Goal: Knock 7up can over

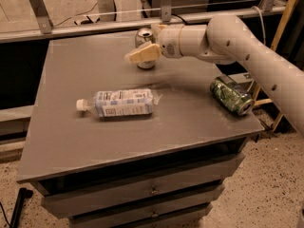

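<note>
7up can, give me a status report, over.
Hand at 7up can, far side of table. Can upright, not yet over. Bottle and green can lying apart from it.

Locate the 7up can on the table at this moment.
In the camera view the 7up can stands upright near the table's far edge, the gripper at it; the lying clear bottle is nearer the camera, the green can at picture right.
</note>
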